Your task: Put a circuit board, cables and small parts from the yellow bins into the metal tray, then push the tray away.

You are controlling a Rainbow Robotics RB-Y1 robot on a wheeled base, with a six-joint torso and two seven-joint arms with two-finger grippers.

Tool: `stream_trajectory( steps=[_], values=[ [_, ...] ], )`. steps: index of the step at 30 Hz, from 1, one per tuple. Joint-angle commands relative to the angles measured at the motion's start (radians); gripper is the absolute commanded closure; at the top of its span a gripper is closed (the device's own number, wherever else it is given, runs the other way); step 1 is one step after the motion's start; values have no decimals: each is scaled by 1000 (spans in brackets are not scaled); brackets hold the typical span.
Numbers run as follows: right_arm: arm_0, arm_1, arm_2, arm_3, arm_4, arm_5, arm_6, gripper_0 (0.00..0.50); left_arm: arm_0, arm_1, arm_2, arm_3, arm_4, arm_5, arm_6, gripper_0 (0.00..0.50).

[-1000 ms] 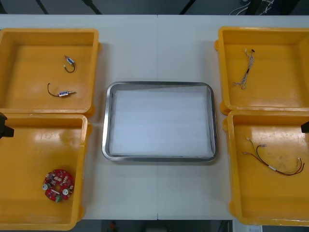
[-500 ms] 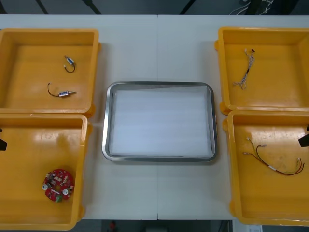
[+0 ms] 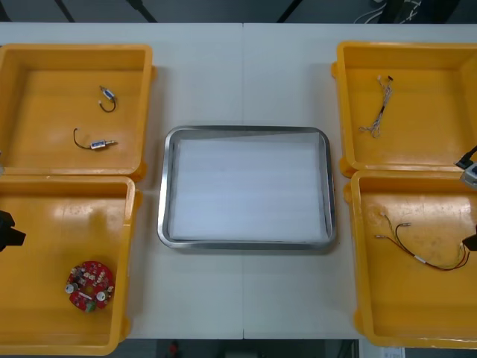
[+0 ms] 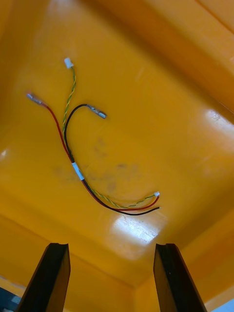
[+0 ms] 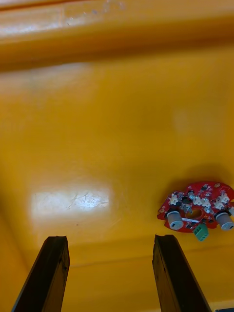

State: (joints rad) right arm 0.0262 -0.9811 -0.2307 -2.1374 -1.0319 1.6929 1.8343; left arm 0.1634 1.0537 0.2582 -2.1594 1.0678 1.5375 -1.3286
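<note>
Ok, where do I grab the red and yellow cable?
Probably at the white band, where the red and yellow cable strands run bundled; the ends splay. It lies flat in the yellow bin, so bring the open right gripper straight down, straddling the bundle.

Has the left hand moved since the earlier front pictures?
Yes. The left hand has moved away from the far wall of the near left yellow bin, toward the red circuit board.

Light table (image 3: 246, 74) (dark room (image 3: 223, 9) beyond)

The light table (image 3: 246, 74) carries a metal tray (image 3: 162, 190) between paired yellow bins (image 3: 74, 49) at each side.
</note>
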Motion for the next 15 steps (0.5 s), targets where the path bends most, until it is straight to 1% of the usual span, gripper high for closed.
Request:
stream_trajectory(
  steps=[1, 2, 3, 4, 5, 6, 9, 13, 15],
  values=[
    [67, -41, 7, -42, 10, -59, 168, 0, 77, 20, -10, -22, 9, -57, 34, 0],
    [74, -41, 7, -42, 10, -70, 181, 0, 82, 22, -10, -25, 9, -63, 32, 0],
    [89, -41, 7, -42, 10, -101, 233, 0, 102, 20, -10, -34, 9, -86, 29, 0],
    [89, -41, 7, -42, 10, -101, 233, 0, 102, 20, -10, -34, 9, -86, 29, 0],
    [106, -41, 10, -42, 13, -136, 295, 0, 125, 20, -10, -46, 9, -114, 26, 0],
    [110, -41, 14, -41, 16, -151, 330, 0, 140, 22, -11, -54, 9, -132, 25, 0],
    [118, -41, 34, -41, 26, -180, 410, 0, 170, 20, -25, -76, 8, -177, 17, 0],
    [118, -41, 79, -42, 55, -211, 468, 0, 191, 20, -62, -102, -8, -240, 11, 0],
    [120, -41, 113, -41, 81, -237, 470, 0, 205, 20, -83, -106, -17, -278, 9, 0]
  ],
)
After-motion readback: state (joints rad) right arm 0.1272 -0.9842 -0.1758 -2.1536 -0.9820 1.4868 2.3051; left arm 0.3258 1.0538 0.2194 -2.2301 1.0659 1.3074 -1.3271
